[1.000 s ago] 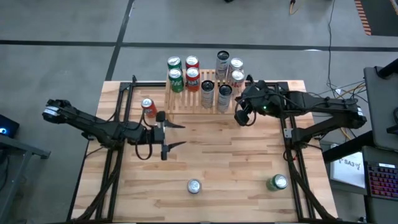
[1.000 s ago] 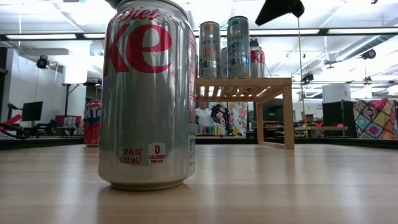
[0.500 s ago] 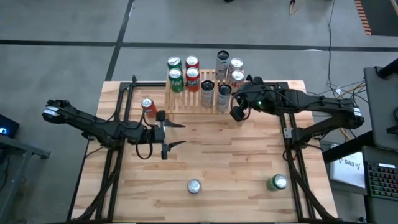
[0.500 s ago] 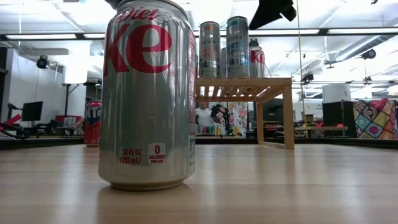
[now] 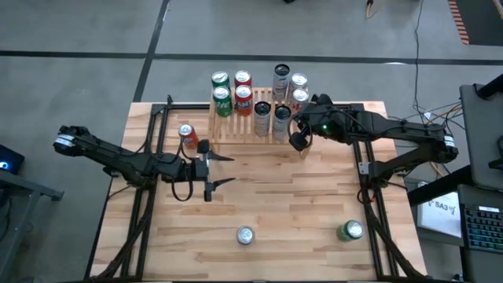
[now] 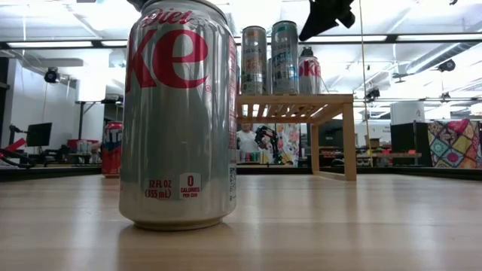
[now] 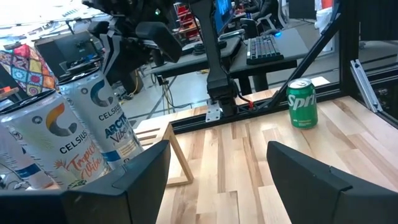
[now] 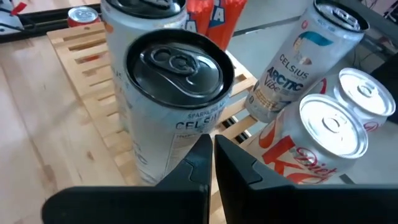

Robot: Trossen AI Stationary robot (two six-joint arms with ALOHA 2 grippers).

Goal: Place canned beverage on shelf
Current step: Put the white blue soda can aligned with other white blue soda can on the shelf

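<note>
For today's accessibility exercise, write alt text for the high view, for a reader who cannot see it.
Seen from above, a wooden table holds a slatted shelf with nine cans. The right gripper, shut, hovers at the shelf's right end; the left gripper, open and empty, waits mid-table. A red can, a silver can and a green can stand loose.

The pale light-wood slatted shelf [image 5: 255, 122] is showing green cans [image 5: 221, 91], red cans [image 5: 243, 90] and white-and-silver slim cans [image 5: 281, 101]. A silver can lettered in red [image 6: 181, 113] is gleaming near the desk's front edge, and a green Sprite can [image 7: 302, 104] is standing out by the front right corner. The blond wooden plank desk [image 5: 275, 204] is showing streaky striped grain, both arms looking dark.
</note>
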